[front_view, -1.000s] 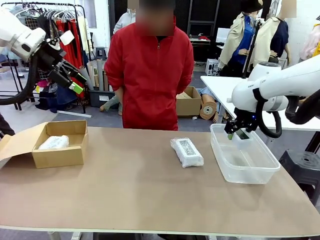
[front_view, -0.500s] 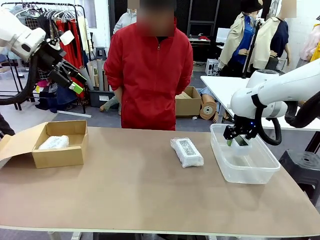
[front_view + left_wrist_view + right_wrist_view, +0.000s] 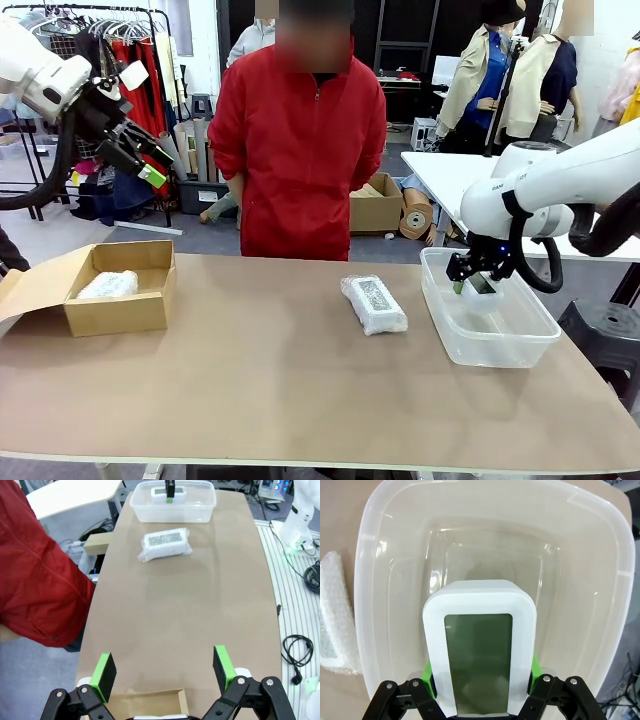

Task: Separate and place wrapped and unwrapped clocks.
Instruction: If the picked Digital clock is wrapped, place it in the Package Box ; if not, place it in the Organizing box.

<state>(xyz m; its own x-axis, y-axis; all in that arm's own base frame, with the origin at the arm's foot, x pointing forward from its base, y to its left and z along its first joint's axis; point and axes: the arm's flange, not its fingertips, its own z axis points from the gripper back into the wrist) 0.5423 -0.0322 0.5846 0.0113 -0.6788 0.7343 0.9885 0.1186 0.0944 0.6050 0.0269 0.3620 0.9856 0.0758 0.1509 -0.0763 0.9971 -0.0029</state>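
One white clock (image 3: 479, 655) is pinched between the green pads (image 3: 428, 676) of the right end effector (image 3: 481, 676) in the right wrist view. Its screen faces up, and it hangs over the middle of the clear tub (image 3: 395, 545). In the left wrist view, the left end effector (image 3: 164, 667) is spread wide with nothing in it. A wrapped clock (image 3: 166, 544) lies on the table (image 3: 190, 620), just before the tub. From the front, a second wrapped clock (image 3: 107, 285) sits in the cardboard box (image 3: 125, 313) at the left, and the left end effector is up high above that box. The right one is down inside the tub's rim. I think the best way is to go low, keep the white clock flat and let go close to the tub floor. Then lift straight up so nothing tips.
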